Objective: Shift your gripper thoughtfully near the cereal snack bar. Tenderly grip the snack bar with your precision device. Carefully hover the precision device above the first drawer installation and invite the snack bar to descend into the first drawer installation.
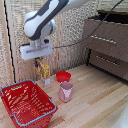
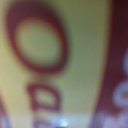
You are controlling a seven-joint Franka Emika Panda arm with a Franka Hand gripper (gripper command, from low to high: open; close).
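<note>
The gripper is the white block at the end of the arm, at the exterior view's left by the wicker wall. The cereal snack bar, yellow-orange with red print, hangs upright directly under it, its top between the dark fingers and its lower end close to the table. The gripper looks shut on it. The wrist view is filled by the blurred yellow packet with red letters. The first drawer installation, the taller brown front with a silver bar handle, is at the upper right, far from the gripper.
A red bowl and a pink cup stand just right of the bar. A red basket sits at the front left. A shorter brown drawer front is below the taller one. A black cable hangs from the arm toward the drawers.
</note>
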